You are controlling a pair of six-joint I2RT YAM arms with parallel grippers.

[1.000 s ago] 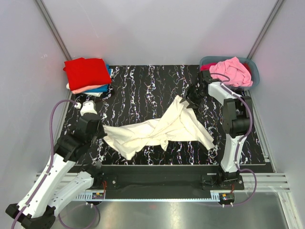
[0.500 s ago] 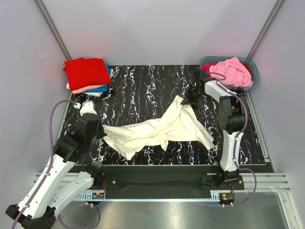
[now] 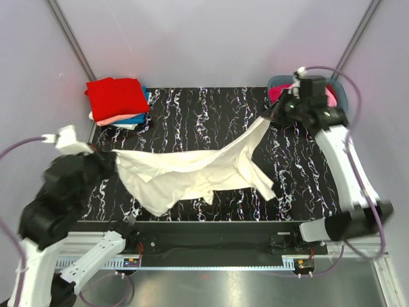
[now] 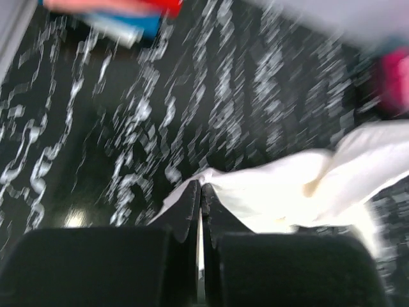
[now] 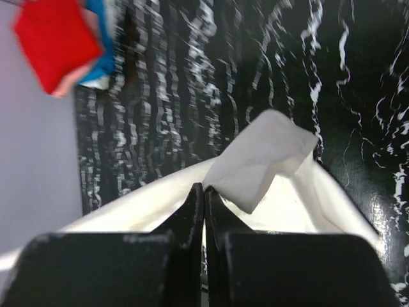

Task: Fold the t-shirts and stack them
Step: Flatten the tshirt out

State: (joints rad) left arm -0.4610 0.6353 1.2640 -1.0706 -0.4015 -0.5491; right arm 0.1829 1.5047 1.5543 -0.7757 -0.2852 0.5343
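A large cream t-shirt (image 3: 192, 171) hangs stretched between both grippers above the black marbled table (image 3: 192, 109). My left gripper (image 3: 115, 157) is shut on its left edge. In the left wrist view the fingers (image 4: 186, 204) pinch cream cloth (image 4: 287, 188). My right gripper (image 3: 268, 119) is shut on the far right corner; the right wrist view shows a cloth flap (image 5: 262, 157) sticking out past the pinched tips (image 5: 204, 189). A folded stack with a red t-shirt (image 3: 116, 97) on top, salmon and blue beneath, lies at the far left corner.
A grey-blue tub (image 3: 342, 97) stands at the far right corner, partly behind the right arm, with magenta cloth (image 3: 275, 94) showing in it. White walls close in the table at the back and on both sides. The arm bases sit at the near edge.
The right gripper has shut on the cream shirt's far corner. Both arms have risen and drawn apart, lifting the shirt and pulling it into a long band.
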